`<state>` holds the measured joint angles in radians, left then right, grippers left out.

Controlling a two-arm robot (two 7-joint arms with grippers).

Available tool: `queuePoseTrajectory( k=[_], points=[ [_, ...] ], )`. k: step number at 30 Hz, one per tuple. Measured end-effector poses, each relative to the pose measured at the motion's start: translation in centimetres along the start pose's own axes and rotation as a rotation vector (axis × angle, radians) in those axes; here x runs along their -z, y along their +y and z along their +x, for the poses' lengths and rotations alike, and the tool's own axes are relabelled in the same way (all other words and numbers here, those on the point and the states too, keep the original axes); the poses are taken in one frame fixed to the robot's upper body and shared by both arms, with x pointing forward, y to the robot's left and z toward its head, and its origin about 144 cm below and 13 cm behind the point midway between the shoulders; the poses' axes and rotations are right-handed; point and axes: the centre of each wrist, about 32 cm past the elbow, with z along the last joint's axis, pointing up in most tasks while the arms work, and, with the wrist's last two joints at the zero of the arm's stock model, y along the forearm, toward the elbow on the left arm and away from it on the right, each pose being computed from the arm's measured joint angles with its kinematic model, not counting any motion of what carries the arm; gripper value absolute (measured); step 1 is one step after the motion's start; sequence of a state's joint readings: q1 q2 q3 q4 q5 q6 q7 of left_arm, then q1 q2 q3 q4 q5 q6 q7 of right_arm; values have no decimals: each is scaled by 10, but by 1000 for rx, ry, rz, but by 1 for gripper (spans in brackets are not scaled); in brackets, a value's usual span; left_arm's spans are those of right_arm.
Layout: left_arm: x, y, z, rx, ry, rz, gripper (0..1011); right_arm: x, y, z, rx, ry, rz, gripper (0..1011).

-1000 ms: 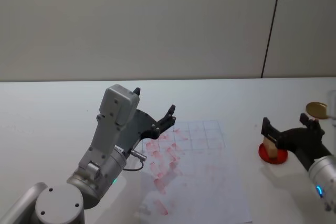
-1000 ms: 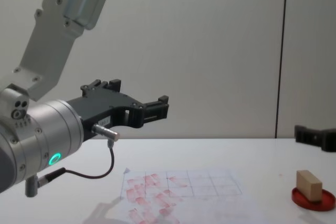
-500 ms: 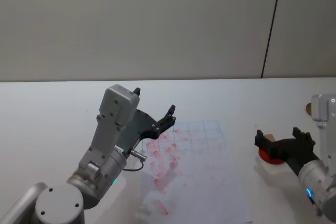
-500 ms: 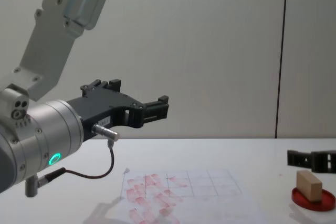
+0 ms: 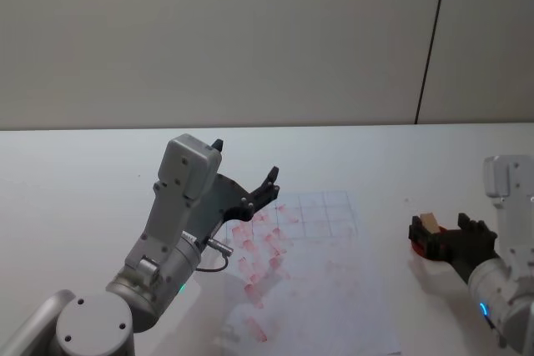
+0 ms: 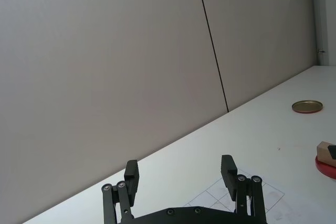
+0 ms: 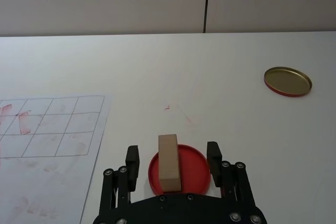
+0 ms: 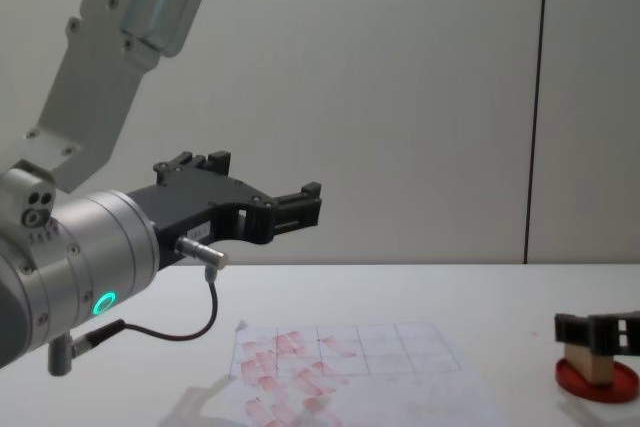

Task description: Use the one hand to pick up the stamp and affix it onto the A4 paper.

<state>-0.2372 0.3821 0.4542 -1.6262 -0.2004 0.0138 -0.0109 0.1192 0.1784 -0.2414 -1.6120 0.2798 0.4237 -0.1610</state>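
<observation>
The stamp, a small tan wooden block, stands on the flat red ink pad at the table's right side. My right gripper is open and low over the pad, one black finger on each side of the stamp with gaps between. The chest view has the right gripper level with the stamp. The A4 paper lies at mid-table, its grid carrying several pinkish-red marks. My left gripper hangs open in the air above the paper's left part, arm ring lit green.
A round gold lid lies on the white table beyond the ink pad, toward the far right. Bare table stretches between the paper and the pad. A plain wall stands behind the table.
My right gripper has come down, from above the ink pad to the stamp's level, its fingers now flanking the block. The left arm has stayed still.
</observation>
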Motion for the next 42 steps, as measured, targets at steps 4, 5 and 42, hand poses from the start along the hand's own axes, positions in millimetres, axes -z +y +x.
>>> queuePoseTrajectory(
  k=[4, 5, 42],
  points=[
    [0, 0, 0, 0, 0, 0, 993, 1, 2, -1, 4, -5, -10, 679],
    [0, 0, 0, 0, 0, 0, 993, 1, 3, -1, 4, -5, -11, 657],
    [0, 0, 0, 0, 0, 0, 993, 13, 13, -2, 29, -13, -83, 213]
  ],
)
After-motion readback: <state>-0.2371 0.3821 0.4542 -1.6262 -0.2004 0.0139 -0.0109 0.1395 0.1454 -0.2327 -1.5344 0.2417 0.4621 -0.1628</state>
